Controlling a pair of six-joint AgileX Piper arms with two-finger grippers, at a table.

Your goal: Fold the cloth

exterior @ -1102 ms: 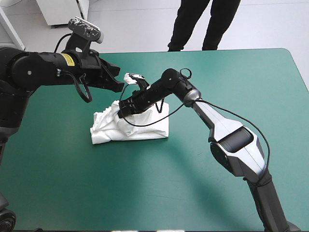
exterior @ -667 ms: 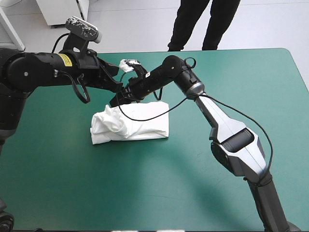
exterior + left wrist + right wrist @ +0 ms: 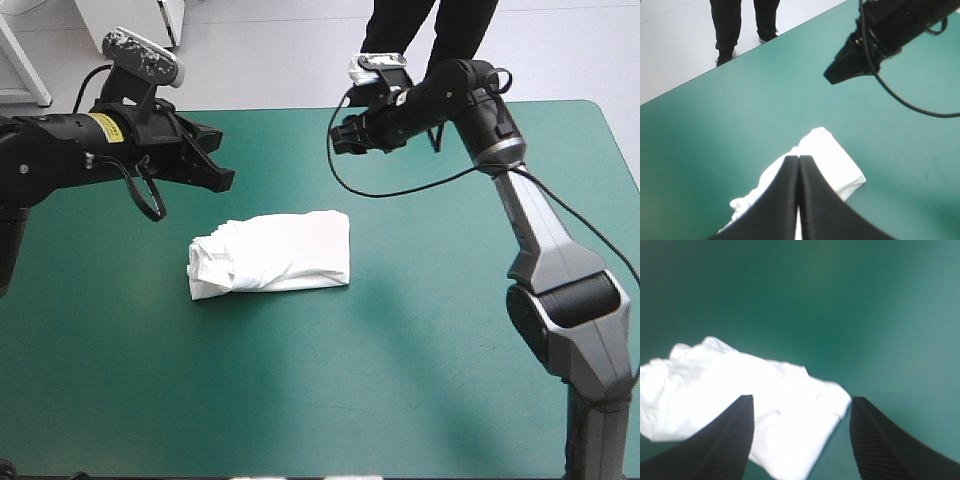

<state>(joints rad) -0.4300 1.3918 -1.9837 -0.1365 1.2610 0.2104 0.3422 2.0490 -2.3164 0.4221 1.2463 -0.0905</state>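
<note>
I see the T-shirt lying as a white folded bundle on the teal-green table, a little left of centre, with nothing touching it. Its left end is bunched and wrinkled. Its right end is smooth, with square corners.

My left gripper hovers above the table just beyond the bundle's left end, toward the far edge, clear of the T-shirt. In the left wrist view its black fingers are pressed together into one pointed arch, holding nothing, with the bundle below them.

My right gripper hangs in the air near the far edge, well apart from the T-shirt, pointing toward the left arm. In the right wrist view its fingers stand wide apart and empty. The bundle shows on the table beneath and between them.

The two grippers are apart from each other, with bare table between them.
</note>
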